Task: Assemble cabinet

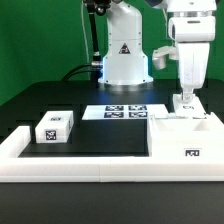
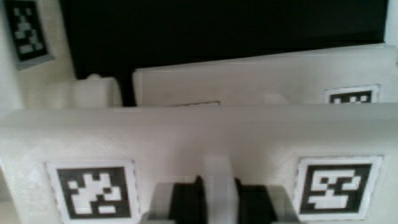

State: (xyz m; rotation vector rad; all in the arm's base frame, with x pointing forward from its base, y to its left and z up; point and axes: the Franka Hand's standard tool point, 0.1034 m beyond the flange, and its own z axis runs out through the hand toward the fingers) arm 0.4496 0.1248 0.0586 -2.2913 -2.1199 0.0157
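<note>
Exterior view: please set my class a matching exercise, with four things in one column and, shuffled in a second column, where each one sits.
Things:
1. cabinet
2. small tagged block
3. marker board
4. gripper

Places:
A. centre, in front of the robot base
B. the exterior view's left, on the black mat
C. low over the cabinet's far side
D. the exterior view's right, near the front

Pairs: 1-D, 2-B, 3-A, 4-C.
</note>
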